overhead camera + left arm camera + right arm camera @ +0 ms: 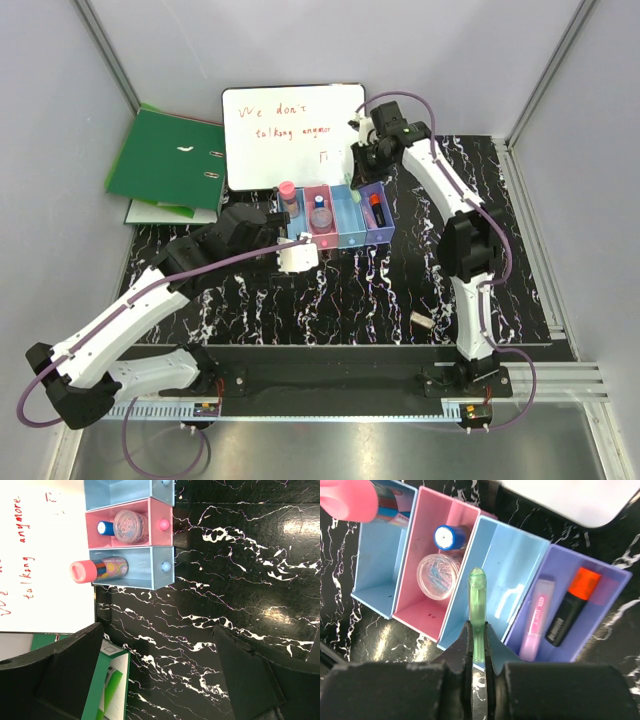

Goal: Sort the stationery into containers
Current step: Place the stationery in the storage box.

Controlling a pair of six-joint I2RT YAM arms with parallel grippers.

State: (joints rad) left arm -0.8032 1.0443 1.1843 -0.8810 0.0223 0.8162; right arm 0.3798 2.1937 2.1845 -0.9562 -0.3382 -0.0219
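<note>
The containers (335,218), four joined bins, stand in front of the whiteboard. My right gripper (478,645) is shut on the green stick (477,605) and holds it above the second light blue bin (515,575), near its edge with the pink bin (427,605). The pink bin holds the blue-capped tube (446,536) and the clear round pot (438,576). The purple bin (615,585) holds the small pink bar (537,617) and the red-and-black marker (572,605). The pink-capped cylinder (100,570) stands in the first light blue bin. My left gripper (157,672) is open and empty over the table, in front of the bins.
The whiteboard (290,130) with red writing lies behind the bins. The green ring binder (165,160) lies at the back left, and its edge shows by my left finger (107,690). A small pale object (421,321) lies on the table near the right arm's base.
</note>
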